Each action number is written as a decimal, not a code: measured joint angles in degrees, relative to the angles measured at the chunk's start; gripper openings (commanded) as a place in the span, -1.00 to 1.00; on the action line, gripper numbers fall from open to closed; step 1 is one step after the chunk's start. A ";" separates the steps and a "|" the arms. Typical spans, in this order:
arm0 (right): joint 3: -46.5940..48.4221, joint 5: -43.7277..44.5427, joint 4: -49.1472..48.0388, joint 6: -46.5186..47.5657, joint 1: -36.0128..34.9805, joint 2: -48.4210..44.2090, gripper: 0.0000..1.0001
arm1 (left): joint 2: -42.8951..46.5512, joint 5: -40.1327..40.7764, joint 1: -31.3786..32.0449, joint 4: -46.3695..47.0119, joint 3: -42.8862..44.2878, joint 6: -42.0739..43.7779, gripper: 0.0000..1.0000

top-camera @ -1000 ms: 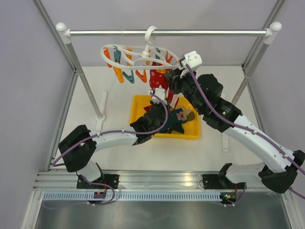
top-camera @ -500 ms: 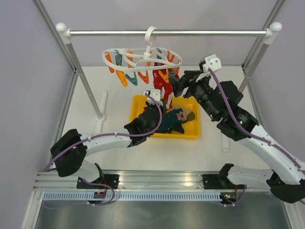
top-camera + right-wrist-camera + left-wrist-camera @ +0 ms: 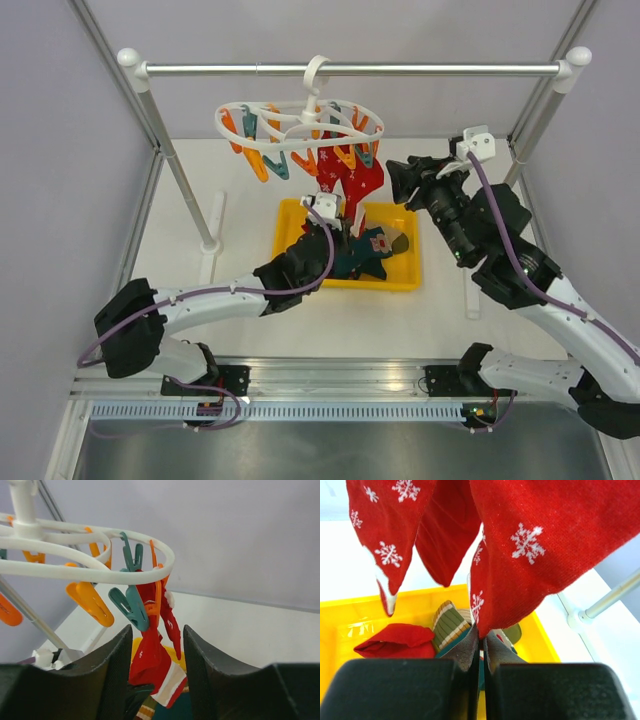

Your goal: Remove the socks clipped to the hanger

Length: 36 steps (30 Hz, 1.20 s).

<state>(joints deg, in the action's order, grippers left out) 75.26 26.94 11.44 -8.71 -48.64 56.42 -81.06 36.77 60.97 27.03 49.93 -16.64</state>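
Note:
The white oval hanger (image 3: 222, 125) hangs by its hook from the rail, and red snowflake socks (image 3: 352, 185) dangle from pegs on its right side. My left gripper (image 3: 333, 222) reaches up from over the tray and is shut on the lowest tip of one red sock (image 3: 530, 545), pinched between the fingertips of the left gripper (image 3: 481, 639). My right gripper (image 3: 397, 180) hovers to the right of the hanger (image 3: 75, 571). The right gripper (image 3: 155, 645) is open and holds nothing. The clipped socks (image 3: 152, 655) hang beyond its fingers.
A yellow tray (image 3: 395, 283) below the hanger holds loose socks, among them a dark teal one (image 3: 370, 250), a folded red one (image 3: 395, 640) and a striped one (image 3: 447, 622). Free orange pegs (image 3: 247, 150) and teal pegs (image 3: 131, 605) dangle. The metal rail (image 3: 400, 69) and its posts frame the space.
My right gripper has left the hanger's right rim and pulled back to the right. The hanger has swung back level. The left gripper stays shut on the sock tip.

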 measured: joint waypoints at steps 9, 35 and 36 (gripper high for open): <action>0.00 -0.13 2.62 1.22 0.61 7.30 0.02 | 2.80 -0.81 1.68 -1.73 -1.92 -0.98 -0.95; 2.19 -2.84 -3.45 2.75 1.73 12.83 0.18 | 4.17 -0.92 3.19 -3.43 -2.89 -1.73 -0.95; 2.21 -2.82 -3.82 2.75 1.75 12.96 0.14 | 4.20 -0.90 3.23 -3.41 -2.89 -1.73 -0.95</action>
<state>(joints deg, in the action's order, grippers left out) 77.47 24.12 7.62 -5.96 -46.89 69.38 -76.86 35.88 64.20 23.62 47.05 -18.37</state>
